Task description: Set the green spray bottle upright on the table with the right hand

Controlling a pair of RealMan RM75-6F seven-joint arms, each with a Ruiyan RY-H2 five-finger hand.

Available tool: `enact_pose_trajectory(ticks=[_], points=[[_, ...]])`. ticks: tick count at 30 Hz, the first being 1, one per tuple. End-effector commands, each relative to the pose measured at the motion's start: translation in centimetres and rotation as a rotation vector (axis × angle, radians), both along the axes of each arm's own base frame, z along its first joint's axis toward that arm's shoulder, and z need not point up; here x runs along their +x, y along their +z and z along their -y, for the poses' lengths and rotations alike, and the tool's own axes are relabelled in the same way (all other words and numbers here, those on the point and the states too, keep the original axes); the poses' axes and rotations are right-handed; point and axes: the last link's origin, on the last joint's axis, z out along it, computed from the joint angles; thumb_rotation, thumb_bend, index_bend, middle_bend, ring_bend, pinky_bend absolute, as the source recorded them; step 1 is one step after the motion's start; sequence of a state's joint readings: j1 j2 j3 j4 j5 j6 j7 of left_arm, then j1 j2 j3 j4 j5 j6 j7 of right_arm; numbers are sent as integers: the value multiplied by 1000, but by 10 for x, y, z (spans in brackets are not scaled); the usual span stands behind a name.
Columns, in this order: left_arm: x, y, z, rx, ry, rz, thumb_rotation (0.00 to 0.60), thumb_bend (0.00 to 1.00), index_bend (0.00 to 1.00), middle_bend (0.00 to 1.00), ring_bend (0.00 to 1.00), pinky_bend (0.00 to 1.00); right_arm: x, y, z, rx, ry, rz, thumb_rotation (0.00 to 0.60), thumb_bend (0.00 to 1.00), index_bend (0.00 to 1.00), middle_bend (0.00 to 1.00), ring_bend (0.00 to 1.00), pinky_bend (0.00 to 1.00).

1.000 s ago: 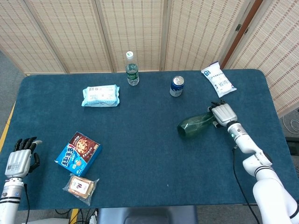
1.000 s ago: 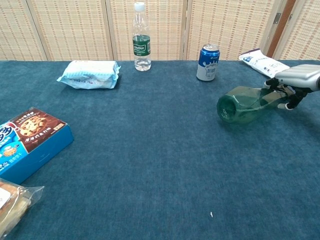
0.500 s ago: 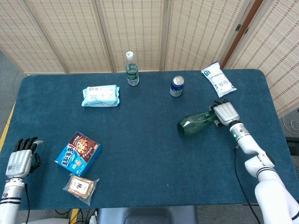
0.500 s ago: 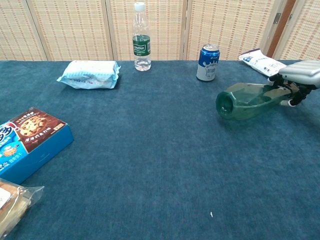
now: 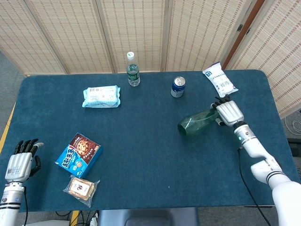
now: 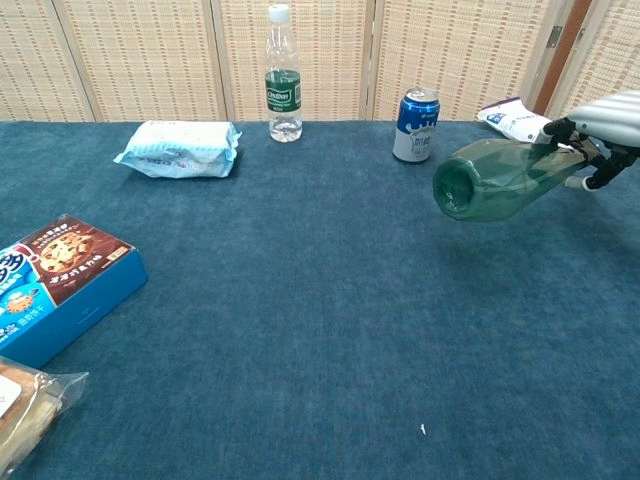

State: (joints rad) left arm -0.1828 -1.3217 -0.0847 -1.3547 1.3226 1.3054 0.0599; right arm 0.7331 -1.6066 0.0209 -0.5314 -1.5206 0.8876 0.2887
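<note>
- Right hand (image 5: 227,112) grips the green spray bottle (image 5: 196,124) near its neck; bottle lies tilted, base off the table (image 5: 141,155).
- Left hand (image 5: 19,161): fingers apart, holding nothing.

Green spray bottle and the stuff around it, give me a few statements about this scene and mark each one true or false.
1. The right robot hand holds the translucent green plastic spray bottle at its neck end. True.
2. The bottle stands upright on the dark blue table. False: it lies roughly sideways in the hand, base toward the table's middle.
3. The blue drink can stands upright near the far edge. True.
4. The left robot hand grips the blue cookie box. False: it holds nothing, apart from the box.
5. The clear water bottle with a green label lies on its side. False: it stands upright.
</note>
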Motion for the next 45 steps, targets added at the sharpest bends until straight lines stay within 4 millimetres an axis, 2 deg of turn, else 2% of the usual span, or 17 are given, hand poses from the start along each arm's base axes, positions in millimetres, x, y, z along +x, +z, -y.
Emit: enact_pose_trajectory(ticks=[1, 10, 19, 26, 38, 45], points=[[2, 1, 3, 4, -4, -4, 600, 738, 216, 143, 106, 0, -1, 7, -5, -24, 5, 4, 600, 289, 416, 406, 274, 314], [10, 2, 8, 10, -10, -15, 600, 738, 215, 143, 106, 0, -1, 21, -15, -57, 43, -20, 600, 289, 416, 406, 274, 316], [16, 2, 10, 12, -31, -12, 600, 738, 216, 143, 106, 0, 6, 38, -25, -84, 108, -155, 600, 290, 416, 406, 274, 327], [13, 5, 16, 24, -36, 2, 600, 738, 215, 143, 106, 0, 22, 55, -34, -108, 197, -360, 600, 290, 416, 406, 274, 327], [11, 8, 27, 65, -96, 47, 600, 738, 215, 143, 106, 0, 72, 100, -60, -176, 351, -837, 600, 290, 427, 418, 286, 327], [10, 12, 33, 88, -130, 62, 600, 738, 215, 143, 106, 0, 84, 110, -78, -161, 399, -1092, 600, 290, 428, 420, 291, 327]])
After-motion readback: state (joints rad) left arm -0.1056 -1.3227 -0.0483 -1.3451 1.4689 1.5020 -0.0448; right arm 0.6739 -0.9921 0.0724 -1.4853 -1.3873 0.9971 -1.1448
